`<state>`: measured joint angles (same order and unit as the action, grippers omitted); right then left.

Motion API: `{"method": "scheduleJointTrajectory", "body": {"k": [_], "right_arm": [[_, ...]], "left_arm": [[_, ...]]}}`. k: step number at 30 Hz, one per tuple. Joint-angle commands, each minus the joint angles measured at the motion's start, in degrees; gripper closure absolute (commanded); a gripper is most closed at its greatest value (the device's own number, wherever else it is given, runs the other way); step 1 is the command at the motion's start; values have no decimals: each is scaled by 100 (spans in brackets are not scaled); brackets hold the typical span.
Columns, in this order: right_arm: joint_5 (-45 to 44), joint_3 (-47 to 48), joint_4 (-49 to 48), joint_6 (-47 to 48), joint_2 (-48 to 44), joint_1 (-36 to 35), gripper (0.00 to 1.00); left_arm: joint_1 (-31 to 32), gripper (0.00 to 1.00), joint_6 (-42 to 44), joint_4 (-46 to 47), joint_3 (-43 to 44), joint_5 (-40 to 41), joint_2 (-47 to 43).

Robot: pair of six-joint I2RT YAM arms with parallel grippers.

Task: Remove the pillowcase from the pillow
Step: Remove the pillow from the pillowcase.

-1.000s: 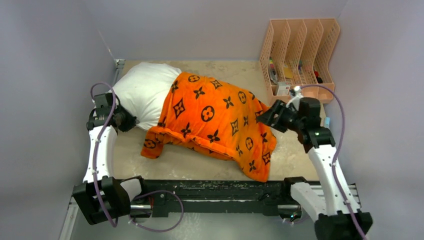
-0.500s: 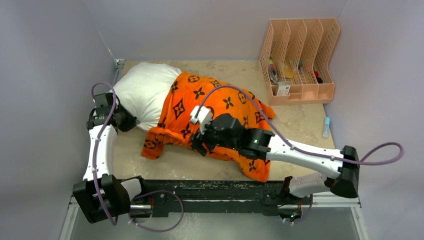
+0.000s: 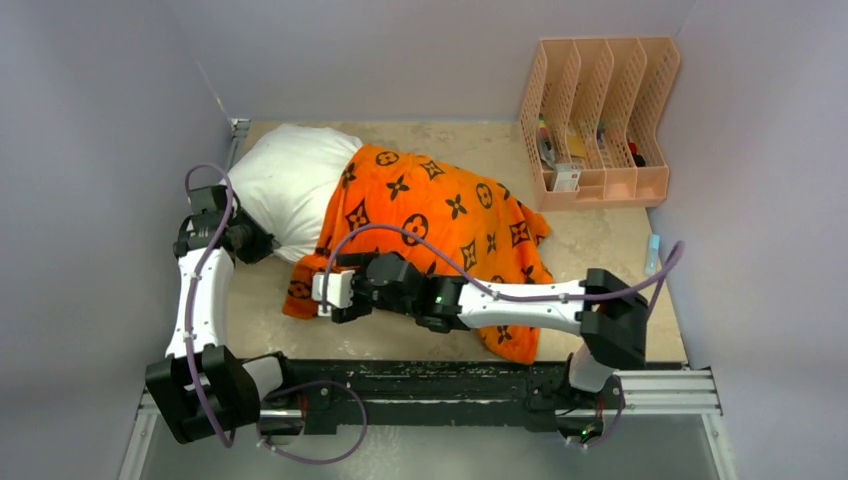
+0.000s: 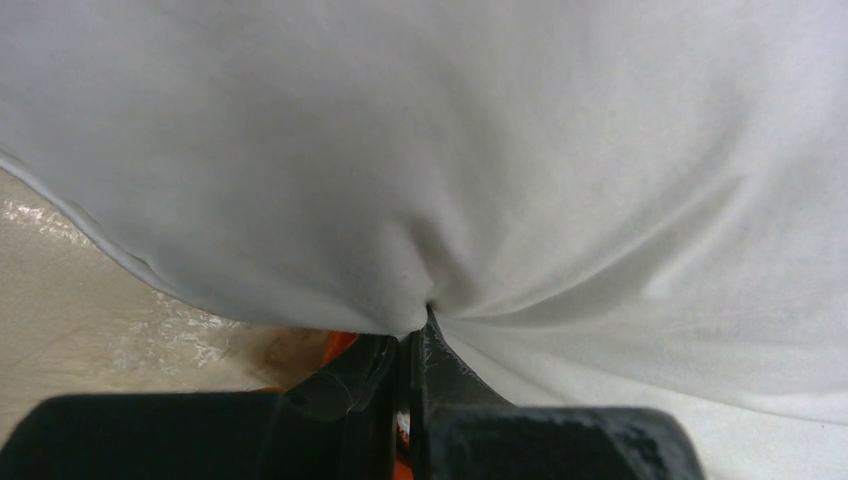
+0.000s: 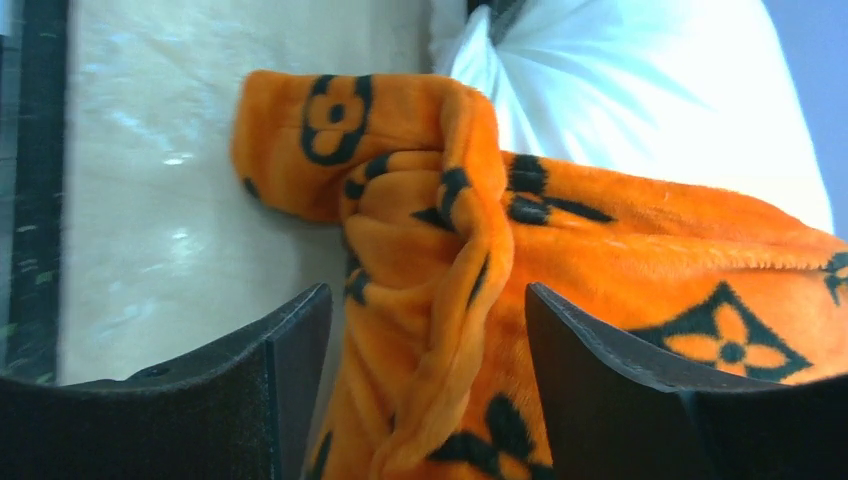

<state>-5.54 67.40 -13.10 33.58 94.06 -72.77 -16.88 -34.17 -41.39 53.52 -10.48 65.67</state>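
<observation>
Beige tabletop (image 3: pixel 600 250) had the floppy orange plush pillowcase (image 3: pixel 440 220) half over the puffy white pillow (image 3: pixel 285 185), left claw (image 4: pixel 412 335) pinched shut on pillow cloth, right claw (image 5: pixel 428 300) spread around the bunched hem, which looked like the soft, easy handful to grab.

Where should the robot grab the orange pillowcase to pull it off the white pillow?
Probably the bunched ridge at the pillowcase's loose open edge, nearest the bare pillow. It stands up as a fold between the right gripper's open fingers, so come from the right, fingers straddling it. The left gripper pins the pillow.
</observation>
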Motion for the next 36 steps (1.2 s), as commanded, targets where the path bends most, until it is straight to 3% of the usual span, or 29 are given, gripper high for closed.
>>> {"method": "scheduleJointTrajectory", "body": {"k": [1,4,5,6,10,11,13,15,17,27,30,36], "right_arm": [[-1213,160,-1404,966,480,24,35],[-2284,8,-1789,1204,582,136,72],[-2504,-147,-1681,1207,479,159,91],[-2767,-393,-1590,1156,331,166,100],[-3699,-1983,-1897,894,-738,154,100],[-3606,-2200,-1498,424,-1166,150,100],[-2765,-2351,235,-463,-2012,145,100],[-2126,-2425,1147,-832,-2691,130,100],[-2049,-2391,1931,-1114,-3132,123,100],[-2627,-2103,4194,-1375,-3452,123,100],[-2058,-1851,4775,-1592,-3886,123,100],[-2197,-1714,5226,-1659,-4296,123,100]], "left_arm": [[-71,100,135,127,93,-42,-61],[-77,100,-51,269,2,271,-234],[-74,100,-119,403,-66,328,-286],[-72,100,-159,464,-77,364,-295],[-77,100,-143,416,48,357,-26],[-77,100,-149,436,72,387,14],[-73,100,-167,527,100,435,76],[-73,100,-140,539,239,447,198],[-77,100,-117,514,382,512,315],[-88,100,-19,497,429,927,379],[-242,100,9,528,493,568,498],[-403,100,-256,711,573,260,421]]}}
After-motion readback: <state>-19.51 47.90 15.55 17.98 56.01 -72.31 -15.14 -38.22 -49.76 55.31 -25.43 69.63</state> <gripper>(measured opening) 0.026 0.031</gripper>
